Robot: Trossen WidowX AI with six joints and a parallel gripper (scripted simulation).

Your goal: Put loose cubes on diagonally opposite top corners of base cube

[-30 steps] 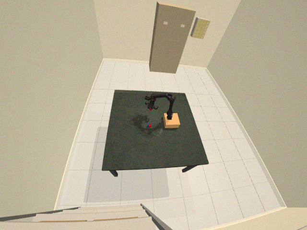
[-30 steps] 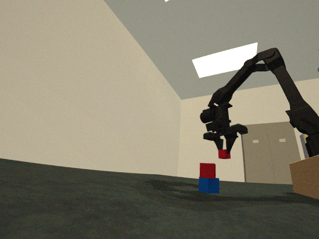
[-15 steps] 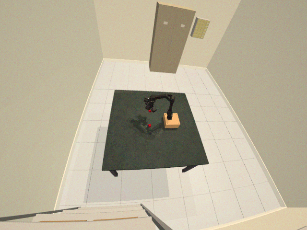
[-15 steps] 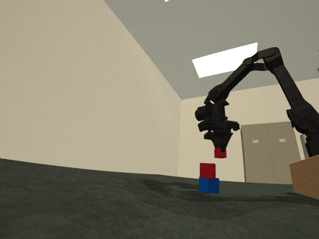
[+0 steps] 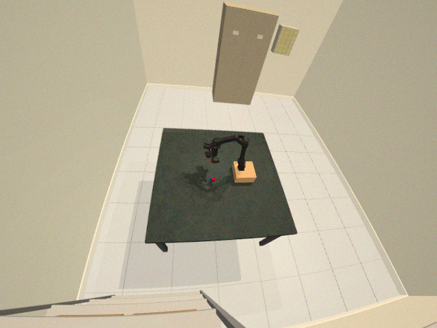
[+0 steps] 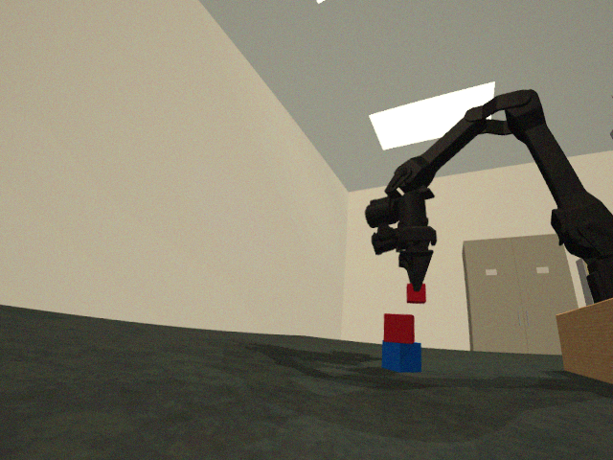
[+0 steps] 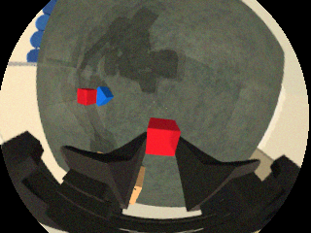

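Note:
The blue base cube (image 6: 401, 356) (image 7: 105, 95) (image 5: 211, 181) stands on the dark green table. One red cube (image 6: 398, 328) (image 7: 86, 96) (image 5: 212, 178) sits on top of it, toward its left side in the exterior view. My gripper (image 6: 416, 287) (image 7: 161, 136) (image 5: 214, 160) is shut on a second red cube (image 6: 416, 293) (image 7: 162, 138) (image 5: 212, 160). It holds that cube in the air, above the stack and apart from it. In the wrist view the stack lies up and to the left of the held cube.
The arm rises from a tan wooden mount block (image 5: 244, 171) (image 6: 586, 335) to the right of the stack. The table (image 5: 218, 212) stands on a tiled floor. A tall cabinet (image 5: 243, 52) (image 6: 517, 291) stands at the far wall.

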